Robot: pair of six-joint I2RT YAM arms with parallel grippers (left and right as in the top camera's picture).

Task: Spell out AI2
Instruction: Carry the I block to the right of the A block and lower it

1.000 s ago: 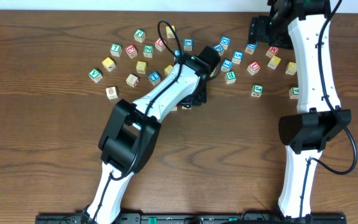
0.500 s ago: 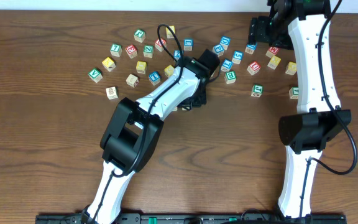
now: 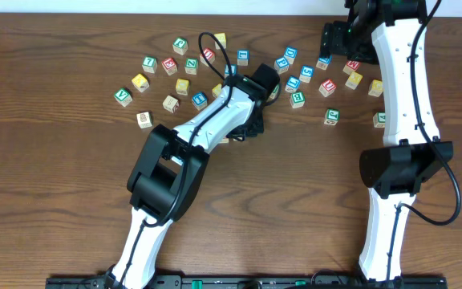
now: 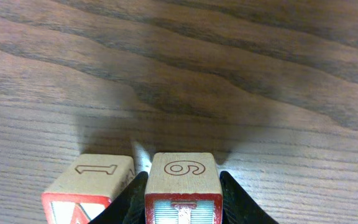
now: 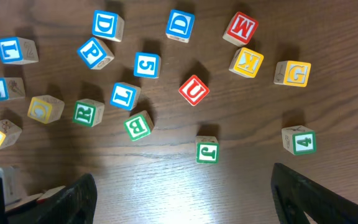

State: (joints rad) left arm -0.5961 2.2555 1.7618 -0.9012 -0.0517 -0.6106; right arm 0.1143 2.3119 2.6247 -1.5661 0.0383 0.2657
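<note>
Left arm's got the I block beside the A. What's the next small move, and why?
Probably open the left gripper and lift straight up: the I block looks seated on the table, close beside the A block, jaws closed on its sides.

My left arm [image 3: 215, 120] and right arm [image 3: 403, 80] are smooth white tubes joined by bulky black housings [image 3: 164, 172]. A thin black cable [image 3: 200, 42] loops off the left one, and another curves beside the right arm's big joint. My left claw [image 4: 183, 202] has rounded matte black fingers [image 4: 124, 202]. My right claw [image 5: 182, 199] has broad dark ones.
</note>
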